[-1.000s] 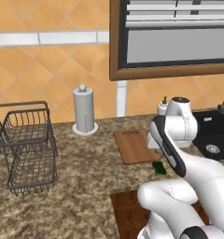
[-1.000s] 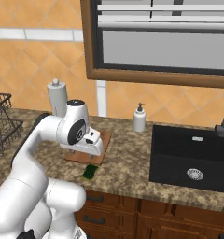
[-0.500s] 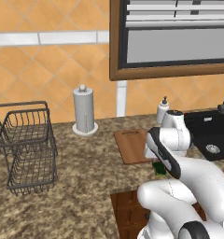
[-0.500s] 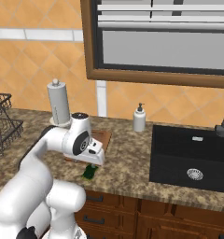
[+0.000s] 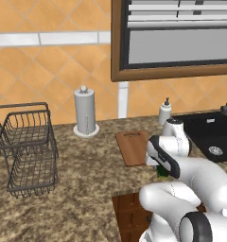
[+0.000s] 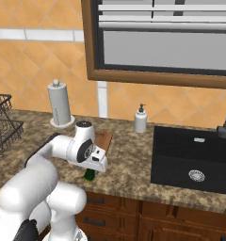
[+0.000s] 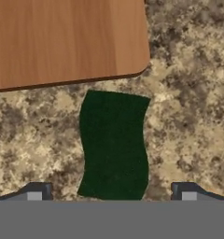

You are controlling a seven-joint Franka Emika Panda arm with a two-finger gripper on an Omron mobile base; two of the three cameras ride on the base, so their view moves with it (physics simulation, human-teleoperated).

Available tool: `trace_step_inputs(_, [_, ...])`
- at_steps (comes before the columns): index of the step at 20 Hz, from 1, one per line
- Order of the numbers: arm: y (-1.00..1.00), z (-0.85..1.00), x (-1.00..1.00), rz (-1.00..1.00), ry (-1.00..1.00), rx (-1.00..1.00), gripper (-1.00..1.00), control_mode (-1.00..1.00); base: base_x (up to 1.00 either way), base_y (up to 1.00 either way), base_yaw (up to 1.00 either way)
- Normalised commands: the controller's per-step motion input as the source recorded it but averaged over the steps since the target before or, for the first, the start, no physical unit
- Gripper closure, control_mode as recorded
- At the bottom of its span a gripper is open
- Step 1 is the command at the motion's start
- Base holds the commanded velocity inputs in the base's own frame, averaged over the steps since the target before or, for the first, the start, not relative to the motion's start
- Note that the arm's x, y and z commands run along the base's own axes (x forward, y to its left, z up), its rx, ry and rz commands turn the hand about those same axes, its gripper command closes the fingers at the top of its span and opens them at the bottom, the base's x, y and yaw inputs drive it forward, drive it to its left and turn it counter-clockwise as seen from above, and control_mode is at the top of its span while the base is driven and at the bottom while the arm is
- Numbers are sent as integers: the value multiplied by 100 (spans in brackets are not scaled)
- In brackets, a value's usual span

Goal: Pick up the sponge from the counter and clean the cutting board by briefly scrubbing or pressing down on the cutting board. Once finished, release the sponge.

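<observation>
In the hand view the two dark fingertips (image 7: 37,191) rise at 7 and 5 o'clock of the sponge (image 7: 115,145), one on each side of it, with speckled stone showing between each tip and the green block. The jaws are spread wide and grip nothing. Judging by this straddle, the gripper (image 7: 111,195) is lined up to descend and close across the sponge's short width, which is why the hand points straight down at it.

The sponge lies flat on the bench (image 7: 188,102), just off the near edge of the cutting board (image 7: 62,39), which sits at its 12 o'clock; a thin strip of stone parts them. That closeness means a short carry once the block is lifted.

From left to right in the left base view, a two-tier wire basket (image 5: 26,146) stands at the far left, a paper towel holder (image 5: 85,111) rises near the tiled wall, then the board, a soap dispenser (image 5: 165,112) and the black sink (image 5: 214,134). The bench is brown and tan speckled stone over dark wooden cabinets (image 6: 181,226), below a framed window (image 6: 166,42).
</observation>
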Motion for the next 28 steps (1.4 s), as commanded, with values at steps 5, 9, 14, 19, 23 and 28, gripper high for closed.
trace_step_inputs(5, [-2,-17,21,0,0,0,-100,-100,0,0,0])
trace_step_inputs(9, [0,-25,11,0,1,0,-100,-100,0,0,0])
trace_step_inputs(14, [0,-32,1,0,0,0,-100,-100,0,0,0])
trace_step_inputs(19, [0,-25,0,0,0,0,-100,-100,0,0,0])
trace_step_inputs(23, [0,-27,0,0,0,0,-100,-100,0,0,0])
trace_step_inputs(28, [27,-26,0,0,0,0,100,-100,0,0,0])
